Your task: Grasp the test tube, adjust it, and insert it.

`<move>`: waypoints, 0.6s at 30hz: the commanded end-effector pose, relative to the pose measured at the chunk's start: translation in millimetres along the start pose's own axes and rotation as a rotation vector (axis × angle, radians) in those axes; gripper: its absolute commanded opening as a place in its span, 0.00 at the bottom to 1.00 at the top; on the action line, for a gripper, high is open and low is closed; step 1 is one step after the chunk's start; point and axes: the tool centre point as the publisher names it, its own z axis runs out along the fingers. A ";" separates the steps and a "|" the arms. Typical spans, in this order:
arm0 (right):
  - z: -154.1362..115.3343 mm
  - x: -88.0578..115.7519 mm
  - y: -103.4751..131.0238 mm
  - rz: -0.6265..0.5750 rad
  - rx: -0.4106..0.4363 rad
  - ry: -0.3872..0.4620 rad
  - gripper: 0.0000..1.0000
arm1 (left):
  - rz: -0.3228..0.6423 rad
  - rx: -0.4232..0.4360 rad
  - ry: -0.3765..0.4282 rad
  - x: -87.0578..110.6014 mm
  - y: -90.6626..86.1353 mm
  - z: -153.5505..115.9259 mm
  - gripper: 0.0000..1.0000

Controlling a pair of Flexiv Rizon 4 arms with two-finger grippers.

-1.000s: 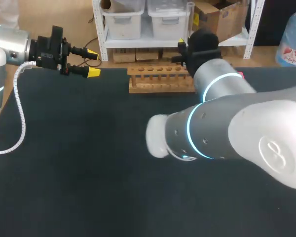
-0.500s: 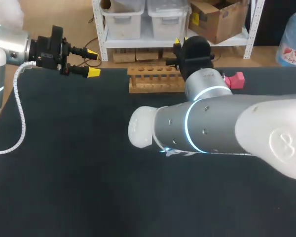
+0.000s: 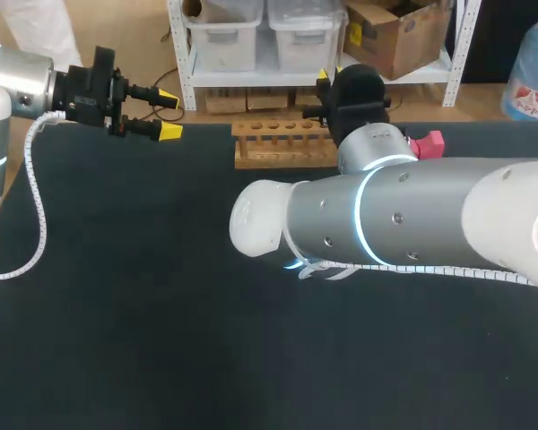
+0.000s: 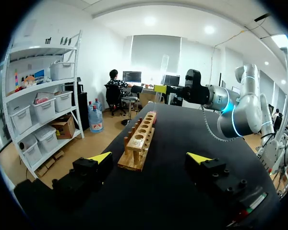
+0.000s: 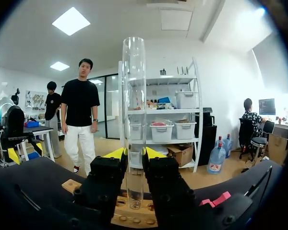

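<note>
A clear glass test tube (image 5: 133, 120) stands upright between the yellow-tipped fingers of my right gripper (image 5: 134, 155), which is shut on its lower part. Its rounded bottom hangs just above the holes of the wooden rack (image 5: 129, 216). From overhead the rack (image 3: 282, 143) lies at the table's far edge, with my right gripper (image 3: 327, 85) over its right end. My left gripper (image 3: 169, 113) stands open and empty off to the rack's left. In its own view the left gripper (image 4: 150, 158) faces the rack (image 4: 139, 143), and the held tube (image 4: 164, 67) rises above the far end.
A pink block (image 3: 428, 143) lies on the black table to the right of the rack, also visible as the pink block (image 5: 216, 200) beside my right gripper. My right arm's big grey elbow (image 3: 341, 224) hangs over the table's middle.
My right gripper has shifted a little to the left along the rack with the tube, and the arm's elbow swung leftward. The left arm has stayed still.
</note>
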 end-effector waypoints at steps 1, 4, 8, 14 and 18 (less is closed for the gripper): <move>3.5 1.3 -2.0 0.002 -0.004 0.006 0.00 | 0.003 -0.006 -0.003 1.1 -2.6 -0.2 1.00; 6.6 4.0 -2.6 0.004 -0.006 0.012 0.00 | 0.003 -0.006 -0.003 1.1 -2.6 -0.2 1.00; 9.8 6.2 -3.1 0.009 -0.011 0.014 0.00 | 0.003 -0.006 -0.003 1.1 -2.6 -0.2 1.00; 15.9 10.1 -4.1 0.013 -0.020 0.016 0.00 | 0.003 -0.006 -0.003 1.1 -2.6 -0.2 1.00; 19.0 13.2 -4.5 0.019 -0.025 0.019 0.00 | 0.003 -0.006 -0.003 1.1 -2.6 -0.2 1.00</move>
